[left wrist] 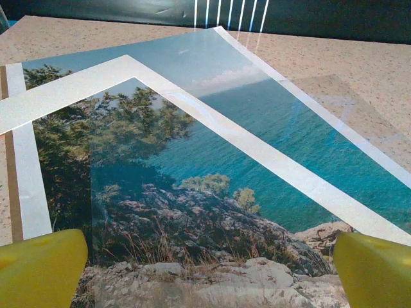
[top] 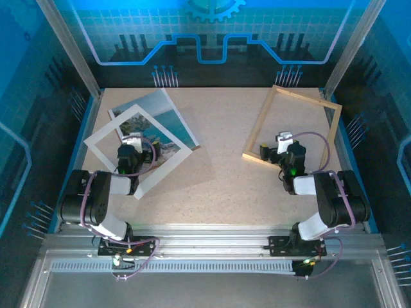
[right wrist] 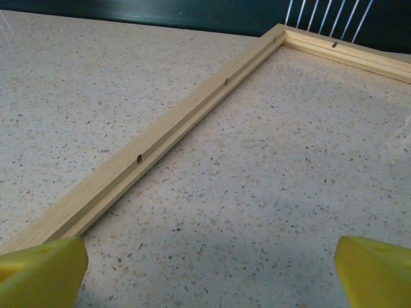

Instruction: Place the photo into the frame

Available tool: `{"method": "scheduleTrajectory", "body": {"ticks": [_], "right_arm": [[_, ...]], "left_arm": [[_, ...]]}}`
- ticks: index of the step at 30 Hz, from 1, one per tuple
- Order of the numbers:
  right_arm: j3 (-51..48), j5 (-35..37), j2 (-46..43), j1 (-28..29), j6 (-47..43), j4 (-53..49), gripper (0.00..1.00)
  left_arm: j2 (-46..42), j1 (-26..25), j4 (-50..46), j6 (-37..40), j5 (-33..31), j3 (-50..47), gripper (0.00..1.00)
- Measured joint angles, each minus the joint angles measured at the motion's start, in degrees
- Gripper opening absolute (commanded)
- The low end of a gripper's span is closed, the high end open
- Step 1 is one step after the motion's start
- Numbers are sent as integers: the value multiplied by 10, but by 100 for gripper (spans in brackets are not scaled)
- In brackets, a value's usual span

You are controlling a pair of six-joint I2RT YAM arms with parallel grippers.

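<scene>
Top external: left gripper [top: 131,146] spread over photo [top: 173,125]; right gripper [top: 277,149] spread by frame [top: 259,121].

A robot test cell of a laboratory kind is indicated. A speckled tabletop [top: 225,186] is enclosed by aluminium posts [top: 66,45] and translucent blue panels [top: 38,96]; a gear-and-circuit graphic [top: 215,25] is printed on the rear panel. Two robot arms [top: 96,202] are bolted to a slotted metal rail [top: 212,242], with cabling [top: 311,133] left exposed.

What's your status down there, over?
Left end effector open above photo; right end effector open over table inside frame. Photo flat on table, outside frame. In the way: white mat across photo.
</scene>
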Motion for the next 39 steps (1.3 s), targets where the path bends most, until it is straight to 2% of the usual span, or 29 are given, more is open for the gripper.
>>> {"method": "scheduleTrajectory", "body": {"ticks": [29, 34, 39], "right_arm": [[0, -23, -2, -8, 1, -5, 100], [8, 31, -64, -3, 7, -70, 100], [94, 108, -127, -7, 60, -207, 100]], "left_arm": [[-1, 0, -2, 0, 4, 0, 99], [-94, -18, -68, -3, -62, 0, 99], [-189, -23, -141, -57, -96, 37, 99]]}}
